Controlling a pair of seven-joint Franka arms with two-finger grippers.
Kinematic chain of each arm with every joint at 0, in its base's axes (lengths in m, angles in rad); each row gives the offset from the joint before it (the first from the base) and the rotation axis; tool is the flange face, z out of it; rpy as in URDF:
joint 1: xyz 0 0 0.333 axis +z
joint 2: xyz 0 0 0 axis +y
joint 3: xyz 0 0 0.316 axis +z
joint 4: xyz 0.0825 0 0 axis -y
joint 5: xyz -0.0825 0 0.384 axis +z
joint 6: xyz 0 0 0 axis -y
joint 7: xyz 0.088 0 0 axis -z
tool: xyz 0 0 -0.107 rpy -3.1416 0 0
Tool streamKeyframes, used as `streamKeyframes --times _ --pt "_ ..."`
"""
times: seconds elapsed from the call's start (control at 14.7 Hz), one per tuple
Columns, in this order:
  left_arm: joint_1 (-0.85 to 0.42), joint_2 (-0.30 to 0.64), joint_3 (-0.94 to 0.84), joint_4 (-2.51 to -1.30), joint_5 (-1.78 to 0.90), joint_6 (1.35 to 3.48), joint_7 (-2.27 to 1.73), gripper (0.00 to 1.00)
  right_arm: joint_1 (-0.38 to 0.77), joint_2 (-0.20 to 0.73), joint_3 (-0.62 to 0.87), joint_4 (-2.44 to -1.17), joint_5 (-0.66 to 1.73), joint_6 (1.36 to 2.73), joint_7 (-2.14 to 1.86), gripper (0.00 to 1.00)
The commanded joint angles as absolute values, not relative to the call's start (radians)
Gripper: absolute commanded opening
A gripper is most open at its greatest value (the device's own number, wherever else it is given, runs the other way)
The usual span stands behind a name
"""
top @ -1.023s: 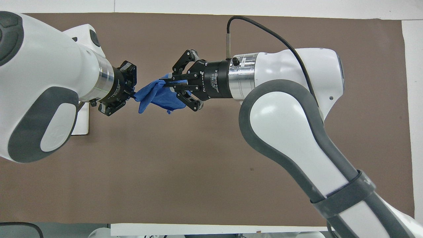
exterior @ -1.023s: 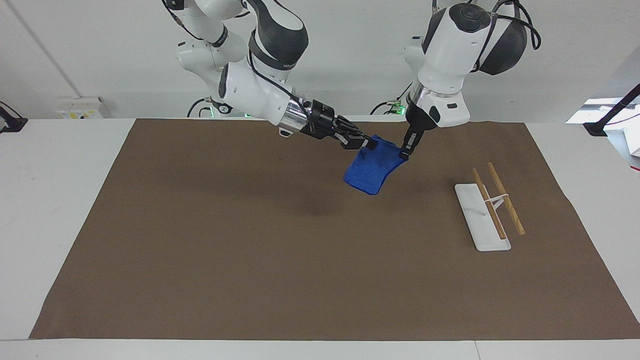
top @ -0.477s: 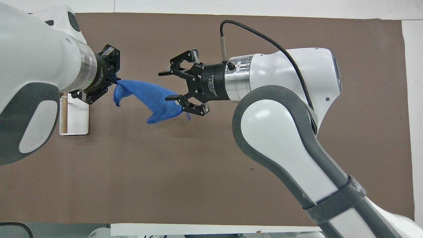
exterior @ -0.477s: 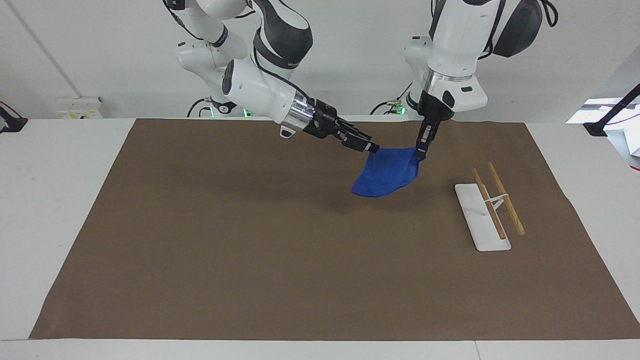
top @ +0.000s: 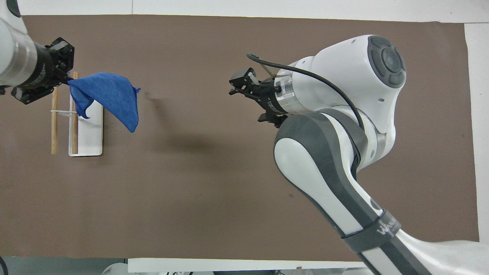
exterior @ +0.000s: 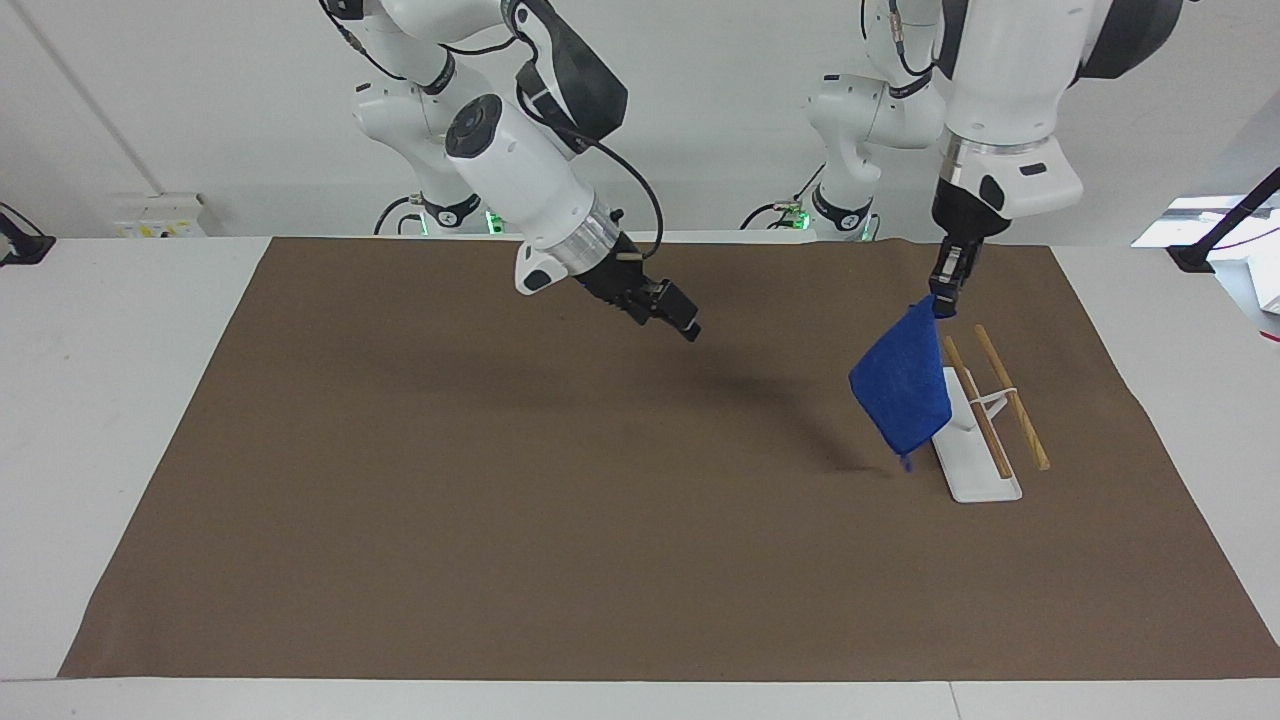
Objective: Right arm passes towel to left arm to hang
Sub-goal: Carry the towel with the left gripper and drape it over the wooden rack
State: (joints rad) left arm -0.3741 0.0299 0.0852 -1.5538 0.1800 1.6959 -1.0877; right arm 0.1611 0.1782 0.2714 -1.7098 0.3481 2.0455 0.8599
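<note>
The blue towel hangs in the air by one corner from my left gripper, which is shut on that corner. It dangles over the white-based rack with two wooden rods, at the left arm's end of the table, and its lowest tip hangs beside the rack's base, well above the mat. My right gripper is open and holds nothing. It hovers over the middle of the brown mat, well apart from the towel.
The brown mat covers most of the white table. The rack is the only object standing on it. A black clamp arm sits at the table's edge past the left arm's end.
My right gripper has opened, let go of the towel and drawn back toward its own end. My left gripper has carried the towel sideways to over the rack, where it now hangs down.
</note>
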Motion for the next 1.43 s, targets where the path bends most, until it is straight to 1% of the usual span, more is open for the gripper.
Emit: streamKeyframes --times 0.0,0.07,0.2,0.34,0.41,0.55,0.61,0.75,0.89,0.95,1.02,1.09,1.16,1.23,1.3,1.36 --pt "-0.278 -0.005 0.078 -1.643 0.193 1.797 -0.935 0.0 0.03 0.152 0.278 -1.707 0.204 1.858 0.61 1.0" --pt "-0.241 -0.017 0.078 -1.67 0.193 1.833 -0.88 0.0 -0.001 0.143 0.276 -1.703 0.158 1.809 0.525 1.0" --pt "-0.137 -0.057 0.078 -1.783 0.193 1.964 -0.729 0.0 -0.086 0.097 0.278 -1.703 0.04 1.74 0.399 1.0" --pt "-0.033 -0.093 0.078 -1.877 0.192 2.083 -0.579 0.0 -0.145 0.043 0.276 -1.689 -0.024 1.637 0.297 1.0" --pt "-0.005 -0.101 0.078 -1.903 0.192 2.107 -0.545 0.0 -0.175 0.02 0.276 -1.678 -0.038 1.593 0.258 1.0" --pt "0.017 -0.101 0.078 -1.919 0.192 2.117 -0.532 0.0 -0.23 -0.021 0.275 -1.645 -0.046 1.514 0.172 1.0" --pt "0.018 -0.101 0.078 -1.927 0.192 2.115 -0.531 0.0 -0.247 -0.028 0.27 -1.623 -0.06 1.49 0.138 1.0" --pt "0.044 -0.106 0.078 -1.976 0.192 2.134 -0.526 0.0 -0.265 -0.018 0.249 -1.53 -0.067 1.415 0.111 1.0" --pt "0.046 -0.104 0.078 -2.035 0.192 2.21 -0.514 0.02 -0.276 -0.011 0.244 -1.458 -0.092 1.353 0.045 1.0" --pt "0.049 -0.098 0.078 -2.054 0.192 2.235 -0.499 0.2 -0.276 -0.002 0.245 -1.451 -0.128 1.344 0.005 1.0" --pt "0.061 -0.094 0.078 -2.063 0.192 2.238 -0.473 0.56 -0.279 -0.003 0.245 -1.475 -0.133 1.348 -0.011 1.0" --pt "0.087 -0.092 0.078 -2.071 0.192 2.232 -0.453 0.65 -0.296 -0.008 0.241 -1.509 -0.129 1.348 -0.049 1.0" --pt "0.092 -0.094 0.078 -2.086 0.192 2.235 -0.453 0.7 -0.319 -0.008 0.239 -1.514 -0.123 1.344 -0.114 1.0" --pt "0.101 -0.092 0.078 -2.088 0.192 2.237 -0.454 0.77 -0.318 -0.008 0.242 -1.514 -0.123 1.354 -0.127 1.0" --pt "0.116 -0.091 0.078 -2.083 0.19 2.234 -0.457 0.83 -0.313 -0.009 0.244 -1.517 -0.117 1.364 -0.121 1.0" --pt "0.117 -0.089 0.078 -2.079 0.189 2.227 -0.466 0.98 -0.314 -0.009 0.244 -1.522 -0.106 1.367 -0.121 1.0"
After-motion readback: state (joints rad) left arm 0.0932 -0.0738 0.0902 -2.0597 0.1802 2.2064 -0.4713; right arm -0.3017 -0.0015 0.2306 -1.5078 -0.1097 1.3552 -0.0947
